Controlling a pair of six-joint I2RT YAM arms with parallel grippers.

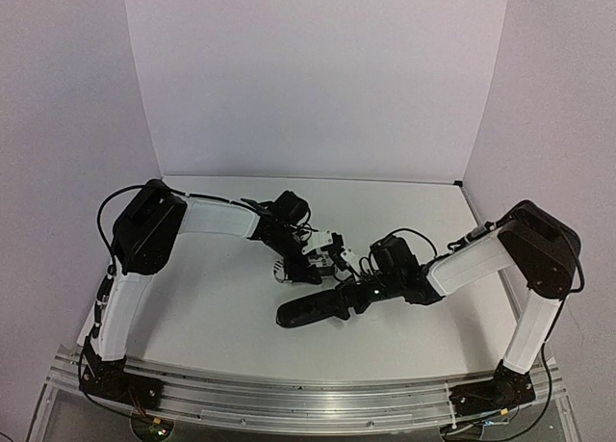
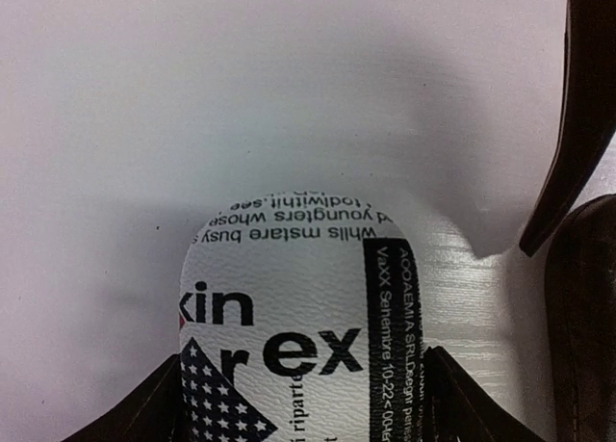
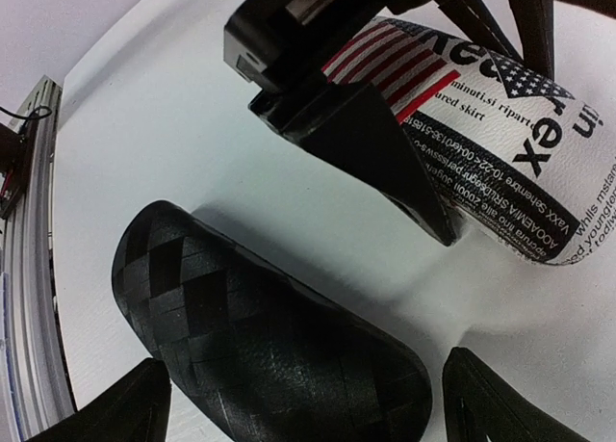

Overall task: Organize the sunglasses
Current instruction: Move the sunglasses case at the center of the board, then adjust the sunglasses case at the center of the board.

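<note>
Left end effector (image 2: 303, 384) straddles the printed case (image 2: 289, 298) at the bottom of its wrist view, fingers (image 2: 144, 413) close against both sides. Pinching or merely flanking, I cannot tell. Right end effector (image 3: 303, 384) stands spread over the black woven case (image 3: 260, 336). Crowded at the middle of the bench (image 1: 221, 317), the two could clash, or a dragging finger could skew a case. No sunglasses show; perhaps they lie inside the cases, between the fingers.

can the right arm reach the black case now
Likely yes: the right gripper hangs open over the black case, a finger each side; the printed case lies clear of it.
</note>
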